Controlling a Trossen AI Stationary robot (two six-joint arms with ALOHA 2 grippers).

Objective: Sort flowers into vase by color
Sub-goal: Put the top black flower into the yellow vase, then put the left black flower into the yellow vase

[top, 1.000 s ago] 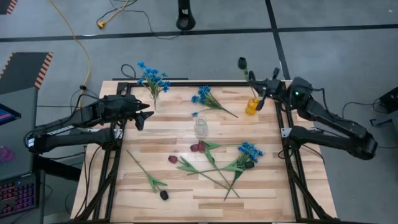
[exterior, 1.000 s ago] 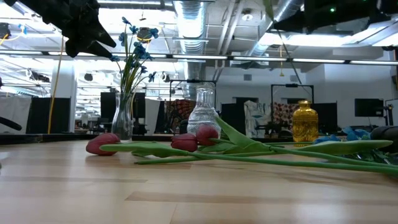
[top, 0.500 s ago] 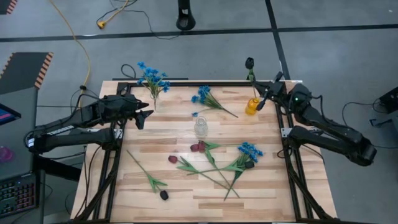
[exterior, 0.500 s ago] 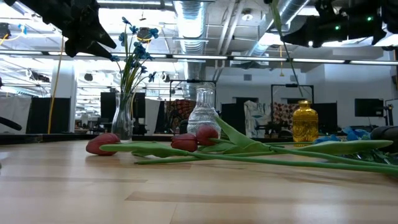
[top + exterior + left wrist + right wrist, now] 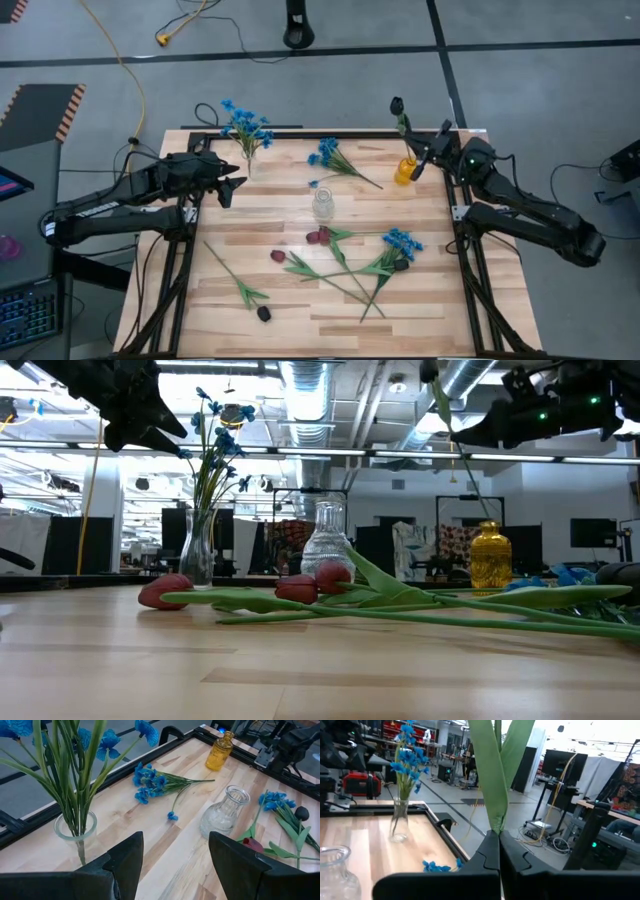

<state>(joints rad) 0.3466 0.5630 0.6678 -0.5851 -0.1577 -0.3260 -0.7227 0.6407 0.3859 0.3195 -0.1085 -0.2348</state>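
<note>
Three vases: clear one (image 5: 248, 160) holding blue flowers (image 5: 243, 122), empty clear one (image 5: 323, 204), yellow one (image 5: 405, 170); right gripper (image 5: 428, 155) clamps a dark-budded sprig (image 5: 397, 105) above the yellow vase; left gripper (image 5: 232, 184) gapes empty; the low view shows the sprig aloft

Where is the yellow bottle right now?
In the high view the yellow bottle stands at the table's far right side, just below the right gripper, which holds a dark-budded flower. The clear vase is to its left.
</note>
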